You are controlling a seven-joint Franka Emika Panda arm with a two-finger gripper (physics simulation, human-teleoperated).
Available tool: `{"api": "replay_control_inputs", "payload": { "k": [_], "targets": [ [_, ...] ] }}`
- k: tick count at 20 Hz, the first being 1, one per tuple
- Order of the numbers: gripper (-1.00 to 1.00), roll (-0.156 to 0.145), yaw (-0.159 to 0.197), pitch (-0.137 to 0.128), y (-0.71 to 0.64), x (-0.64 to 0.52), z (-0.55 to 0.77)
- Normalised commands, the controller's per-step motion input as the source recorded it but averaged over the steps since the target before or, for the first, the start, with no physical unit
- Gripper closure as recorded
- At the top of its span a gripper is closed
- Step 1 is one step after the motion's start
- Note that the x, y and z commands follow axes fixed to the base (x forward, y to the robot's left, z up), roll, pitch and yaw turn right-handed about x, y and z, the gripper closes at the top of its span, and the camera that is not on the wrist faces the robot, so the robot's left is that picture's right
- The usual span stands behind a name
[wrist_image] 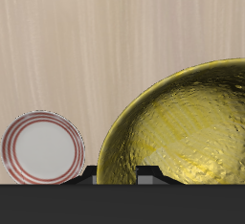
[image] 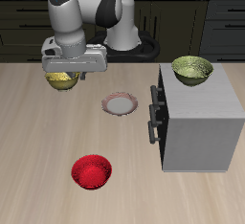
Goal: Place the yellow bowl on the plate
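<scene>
The yellow bowl (image: 62,78) hangs under my gripper (image: 65,72), lifted above the table toward the back. In the wrist view the bowl (wrist_image: 187,132) fills much of the frame, golden and mottled inside, with its rim between my jaws. The gripper is shut on the bowl's rim. The plate (image: 121,104), pale with a reddish-pink rim, lies flat on the table nearer the middle, apart from the bowl. It also shows in the wrist view (wrist_image: 41,148), beside the bowl and below it.
A red bowl (image: 92,171) sits near the table's front edge. A grey cabinet (image: 199,123) with a dark handle stands beside the plate, and an olive-green bowl (image: 192,71) rests on top of it.
</scene>
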Motion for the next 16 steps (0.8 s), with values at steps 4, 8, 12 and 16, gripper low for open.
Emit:
{"api": "replay_control_inputs", "payload": {
  "k": [4, 8, 12, 16],
  "targets": [
    [1.00, 0.007, -0.005, 0.032, 0.24, 0.07, -0.08],
    [1.00, -0.003, 0.026, 0.011, 0.27, 0.05, -0.02],
    [1.00, 0.042, 0.011, 0.000, 0.40, -0.03, 0.02],
    [1.00, 0.002, 0.021, 0.005, 0.29, -0.18, 0.00]
  ]
}}
